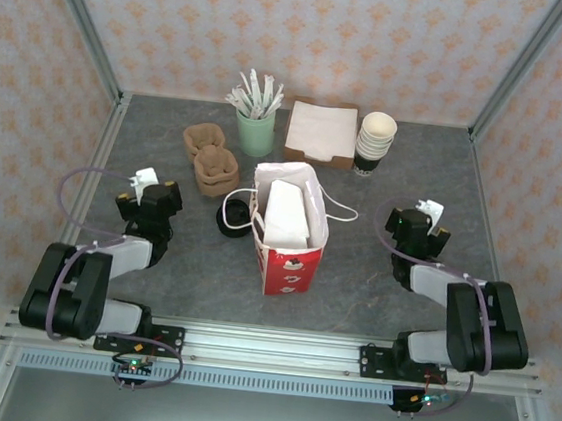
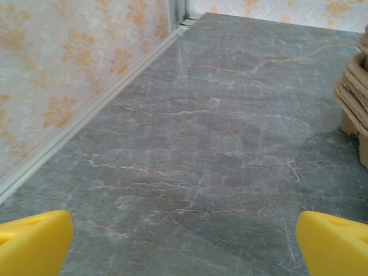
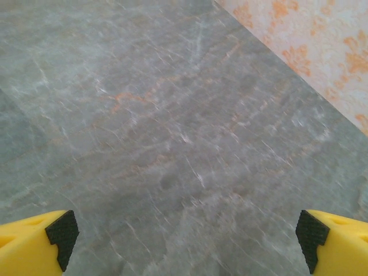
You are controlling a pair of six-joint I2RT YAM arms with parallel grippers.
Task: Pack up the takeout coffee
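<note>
The takeout coffee is hidden or out of view. A red and white paper bag (image 1: pixel 291 262) stands open in the middle of the table, with white paper showing inside it. My left gripper (image 1: pixel 150 193) hovers to the left of the bag. In the left wrist view this gripper (image 2: pixel 184 247) is open, its yellow fingertips (image 2: pixel 34 241) wide apart over bare grey tabletop. To the bag's right sits my right gripper (image 1: pixel 416 225). It is open too (image 3: pixel 184 241), nothing between its black pads (image 3: pixel 62 233), and its view is blurred.
Loose black lids (image 1: pixel 232 215) lie just left of the bag. Brown cardboard cup carriers (image 1: pixel 211 158) (image 2: pixel 356 98) are stacked behind them. Along the back stand a green cup of stirrers (image 1: pixel 255 127), a napkin box (image 1: pixel 321 132) and a stack of cream cups (image 1: pixel 375 140).
</note>
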